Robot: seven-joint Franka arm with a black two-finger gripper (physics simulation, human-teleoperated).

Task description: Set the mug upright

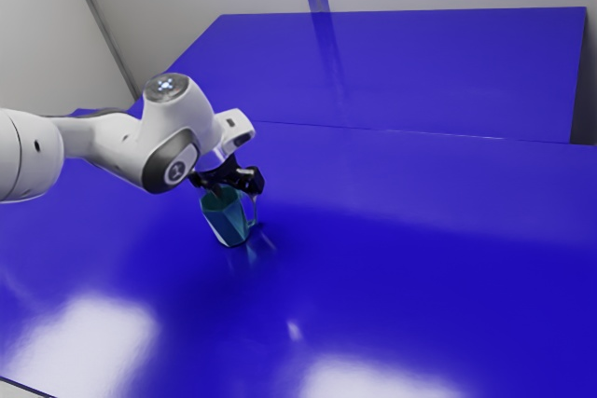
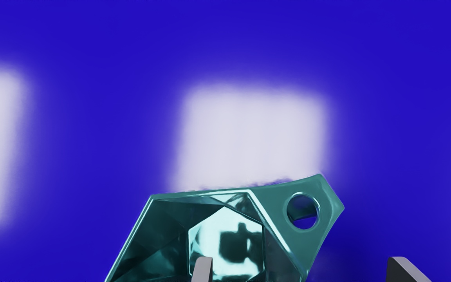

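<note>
Teal and glossy, the faceted mug (image 2: 151,235) – its angular handle (image 2: 329,203) round-holed – has the gripper (image 1: 235,190) spread at its rim.

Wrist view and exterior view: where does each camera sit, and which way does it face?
Wrist view: on my hand, looking past the fingertips of my open gripper at the mug's mouth and the blue table; both fingertips show at the bottom edge.
Exterior view: at my arm's side, raised, looking down across the table; my white arm comes in from the exterior view's left, with the black gripper at its end, by the mug.
Shared: the mug with its handle, the gripper and the glossy tabletop.
</note>
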